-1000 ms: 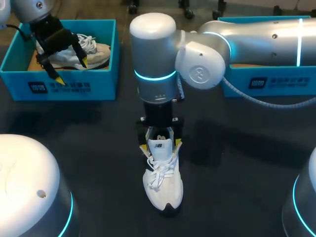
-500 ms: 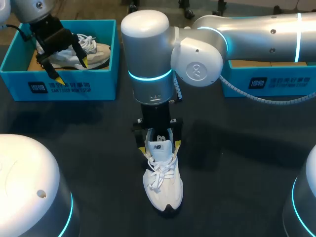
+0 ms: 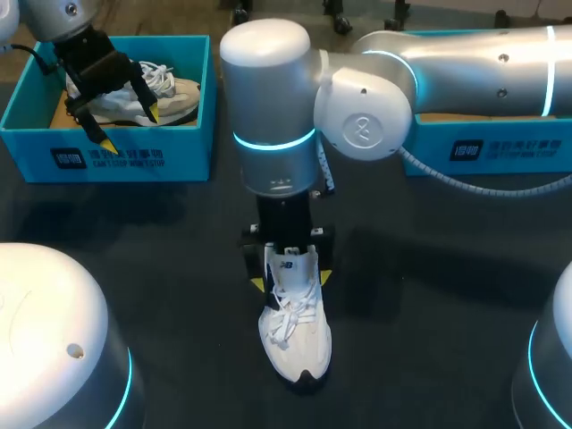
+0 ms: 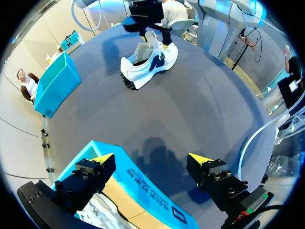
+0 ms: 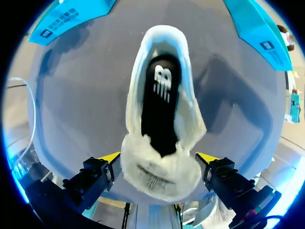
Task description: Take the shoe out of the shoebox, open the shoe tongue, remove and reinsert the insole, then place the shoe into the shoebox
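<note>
A white shoe (image 3: 297, 344) stands near the middle of the dark worktop (image 3: 429, 295), well apart from both boxes, its toe toward the robot. The right gripper (image 3: 291, 280) is down over the shoe's rear half and open wide. One yellow-tipped finger stands on each side of the upright tongue (image 3: 288, 265), and neither is plainly pressed against it. In the right wrist view the mouth of the shoe lies open ahead of the gripper, with the black insole (image 5: 161, 105) flat inside (its pale logo facing up) and white padding between the fingers. The left gripper (image 3: 130, 127) hangs over the near part of the blue left shoebox (image 3: 125, 161) at the worktop's far left corner, fingers spread with nothing between them. The left wrist view shows them above that box's front wall. A second pale shoe (image 3: 170, 89) lies inside it. The blue right shoebox (image 3: 483, 152) stands at the far right, partly hidden behind the right arm (image 3: 465, 63).
</note>
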Controlling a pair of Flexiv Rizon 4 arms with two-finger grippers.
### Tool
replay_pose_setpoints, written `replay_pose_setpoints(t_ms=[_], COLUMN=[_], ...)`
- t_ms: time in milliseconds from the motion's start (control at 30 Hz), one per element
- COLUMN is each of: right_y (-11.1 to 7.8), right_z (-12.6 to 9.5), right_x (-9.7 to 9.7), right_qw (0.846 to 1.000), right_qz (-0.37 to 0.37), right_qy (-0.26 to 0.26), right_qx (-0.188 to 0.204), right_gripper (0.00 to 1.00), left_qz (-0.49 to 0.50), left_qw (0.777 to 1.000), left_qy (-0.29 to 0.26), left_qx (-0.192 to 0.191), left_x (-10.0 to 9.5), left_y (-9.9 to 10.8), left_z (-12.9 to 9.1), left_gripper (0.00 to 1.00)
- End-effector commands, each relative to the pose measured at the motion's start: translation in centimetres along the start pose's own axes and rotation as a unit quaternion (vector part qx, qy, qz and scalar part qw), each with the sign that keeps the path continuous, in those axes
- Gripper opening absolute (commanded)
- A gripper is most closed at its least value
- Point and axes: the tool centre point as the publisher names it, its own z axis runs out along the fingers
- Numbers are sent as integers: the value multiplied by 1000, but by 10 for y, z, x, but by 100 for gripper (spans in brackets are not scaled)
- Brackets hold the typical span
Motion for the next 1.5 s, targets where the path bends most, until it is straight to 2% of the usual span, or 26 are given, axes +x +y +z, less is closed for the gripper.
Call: replay_pose_setpoints(t_ms=[33,167,300,333,367,433,500,533,800,1033,1233,1367,1500], right_y=[-22,-42,-51,-50,-48,-45,-42,-41,-33,-41,-25,-7,7], right_z=[-9,-14,-17,-18,-19,-21,-22,-23,-21,-22,-16,-10,-7], right_x=[-4,-2,-1,1,4,7,10,11,15,13,3,-5,-8], right_qw=[1000,1000,1000,1000,1000,1000,1000,1000,1000,1000,1000,999,999], right_qz=[6,23,23,17,13,8,4,4,2,-1,-11,-20,-28], right_qy=[9,9,14,12,10,9,9,8,5,1,-2,-2,0], right_qx=[-2,6,4,0,0,-4,-8,-8,-9,-12,-22,-32,-36], right_gripper=[100,100,100,93,78,76,61,50,44,46,43,34,31], left_qz=[0,0,0,0,0,0,0,0,0,0,0,0,0], left_qw=[1000,1000,1000,1000,1000,1000,1000,1000,1000,1000,1000,1000,1000], left_qy=[2,2,2,2,2,2,2,2,2,2,2,2,2], left_qx=[-1,-1,-1,-1,-1,-1,-1,-1,-1,-1,-1,-1,-1], left_x=[-1,-1,-1,-1,-1,-1,-1,-1,-1,-1,-1,-1,-1], left_y=[1,1,1,1,1,1,1,1,1,1,1,1,1], left_z=[0,0,0,0,0,0,0,0,0,0,0,0,0], left_gripper=[100,100,100,100,100,100,100,100,100,100,100,100,100])
